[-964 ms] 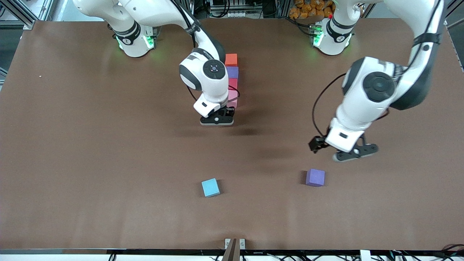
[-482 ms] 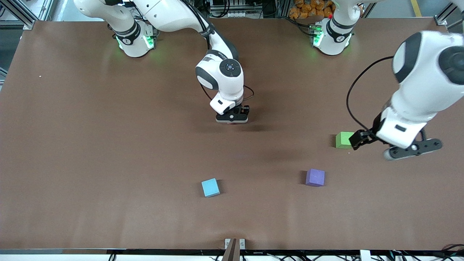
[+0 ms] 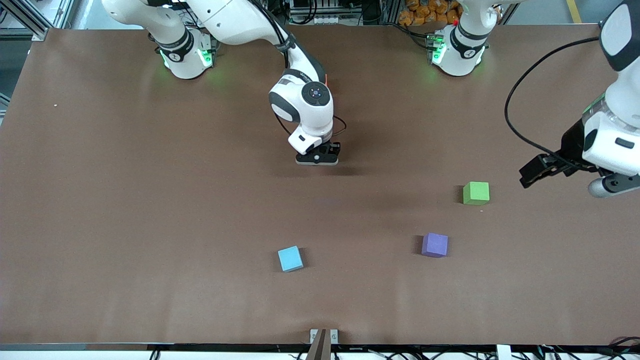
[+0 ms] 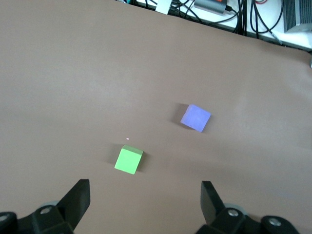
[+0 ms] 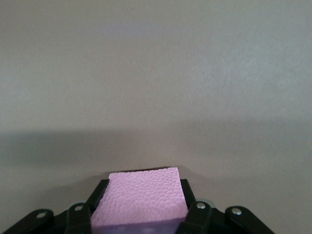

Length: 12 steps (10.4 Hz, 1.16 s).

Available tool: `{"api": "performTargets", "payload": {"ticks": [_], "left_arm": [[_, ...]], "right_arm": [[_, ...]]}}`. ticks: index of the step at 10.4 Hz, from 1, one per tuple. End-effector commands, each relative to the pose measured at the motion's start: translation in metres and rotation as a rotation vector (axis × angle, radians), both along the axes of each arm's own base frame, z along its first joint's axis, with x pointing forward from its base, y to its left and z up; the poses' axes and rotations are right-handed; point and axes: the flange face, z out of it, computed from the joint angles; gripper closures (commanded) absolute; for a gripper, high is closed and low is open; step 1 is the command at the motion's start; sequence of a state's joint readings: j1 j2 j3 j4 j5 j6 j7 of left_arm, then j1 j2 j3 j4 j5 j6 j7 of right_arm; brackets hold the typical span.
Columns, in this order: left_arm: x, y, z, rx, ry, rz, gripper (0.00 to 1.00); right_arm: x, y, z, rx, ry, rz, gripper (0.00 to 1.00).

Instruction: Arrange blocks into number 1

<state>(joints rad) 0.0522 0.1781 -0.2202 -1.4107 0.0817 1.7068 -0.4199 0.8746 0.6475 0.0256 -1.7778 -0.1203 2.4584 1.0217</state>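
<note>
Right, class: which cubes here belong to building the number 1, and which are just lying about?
Job: light pink block, held in the right gripper.
Lying about: green cube, light blue cube; probably the loose purple cube too.

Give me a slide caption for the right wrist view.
Right gripper shut on a light pink block above the bare brown table.

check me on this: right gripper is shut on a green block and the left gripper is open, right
Not quite. The right gripper is shut on a pink block, not a green one, as the right wrist view shows. The green block sits loose on the table. The left gripper is open.
</note>
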Motion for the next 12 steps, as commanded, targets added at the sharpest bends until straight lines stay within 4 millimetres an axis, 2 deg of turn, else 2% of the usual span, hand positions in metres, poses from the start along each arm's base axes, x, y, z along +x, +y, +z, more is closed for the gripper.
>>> {"api": "performTargets", "payload": {"ticks": [1,2,3,4,5,6,7,9,12], "left_arm": [[-0.013,0.006,0.017,0.023,-0.004,-0.032,0.00],[-0.019,0.008,0.026,0.027,-0.013,-0.030,0.00],[-0.018,0.024,0.029,0.035,-0.017,-0.003,0.00],[-0.027,0.022,0.041,0.041,-0.034,-0.027,0.00],[-0.029,0.022,0.044,0.035,-0.037,-0.050,0.00],[-0.031,0.021,0.042,0.037,-0.018,-0.064,0.00],[-0.035,0.015,0.042,0.041,0.001,-0.074,0.00],[-0.042,0.011,0.041,0.053,0.029,-0.079,0.00],[-0.048,0.012,0.044,0.056,0.045,-0.081,0.00]], "right_arm": [[-0.017,0.002,0.001,0.000,0.009,-0.014,0.37],[-0.025,0.004,0.000,0.000,0.018,-0.013,0.36],[-0.028,0.003,-0.002,-0.003,0.022,-0.011,0.31],[-0.028,0.003,-0.002,-0.004,0.022,-0.020,0.12],[-0.027,0.002,0.000,-0.003,0.021,-0.025,0.00],[-0.022,0.000,0.004,0.002,0.018,-0.032,0.00],[-0.015,-0.004,0.018,0.010,0.010,-0.047,0.00],[0.007,-0.040,0.066,0.048,-0.024,-0.107,0.00],[0.039,-0.142,0.125,0.058,-0.055,-0.213,0.00]]}}
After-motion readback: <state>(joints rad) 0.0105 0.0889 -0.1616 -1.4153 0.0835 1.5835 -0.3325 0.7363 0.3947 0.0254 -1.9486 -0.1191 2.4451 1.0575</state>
